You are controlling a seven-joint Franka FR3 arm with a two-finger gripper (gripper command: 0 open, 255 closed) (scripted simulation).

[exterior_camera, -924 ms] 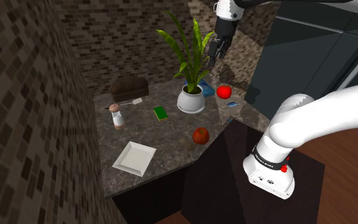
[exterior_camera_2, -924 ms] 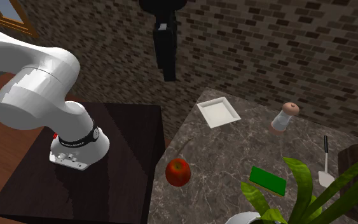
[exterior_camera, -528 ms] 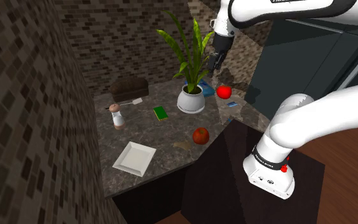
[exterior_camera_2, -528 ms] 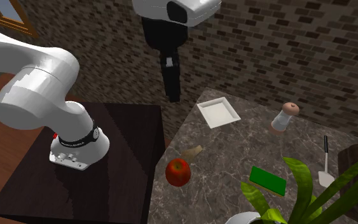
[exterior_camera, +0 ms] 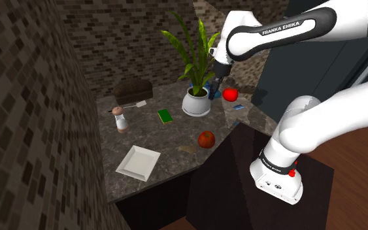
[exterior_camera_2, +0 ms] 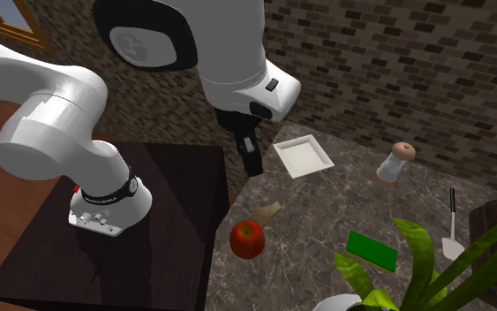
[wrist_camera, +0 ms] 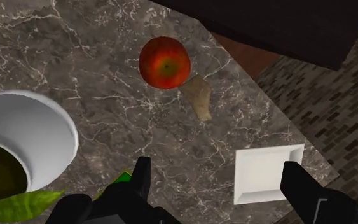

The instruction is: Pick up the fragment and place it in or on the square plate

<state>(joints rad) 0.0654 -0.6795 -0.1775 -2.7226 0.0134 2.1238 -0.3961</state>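
The fragment (exterior_camera: 187, 149) is a small flat tan piece lying on the dark marble counter, right beside a red apple (exterior_camera: 206, 139). The second exterior view shows the fragment (exterior_camera_2: 268, 209) near the counter's edge by the stand, and the wrist view shows the fragment (wrist_camera: 199, 98) ahead of the fingers. The square plate (exterior_camera: 138, 161) is white and lies flat near the counter's front corner, a short way from the fragment; it is also visible as the plate (exterior_camera_2: 303, 155) and the plate (wrist_camera: 268, 173). My gripper (exterior_camera: 211, 89) hangs high above the counter, open and holding nothing, seen too as gripper (exterior_camera_2: 252, 164) and gripper (wrist_camera: 219, 191).
A white pot with a leafy plant (exterior_camera: 196, 101) stands mid-counter, close under the hand. Around it are a green block (exterior_camera: 166, 115), a pepper mill (exterior_camera: 119, 119), a red tomato (exterior_camera: 229, 94), a dark loaf-like lump (exterior_camera: 133, 90) and a spatula (exterior_camera_2: 452, 225). Brick walls border the counter.
The arm has swung over and down, bringing the hand lower toward the counter. The fingers stayed open. Nothing on the counter but the fragment moved.
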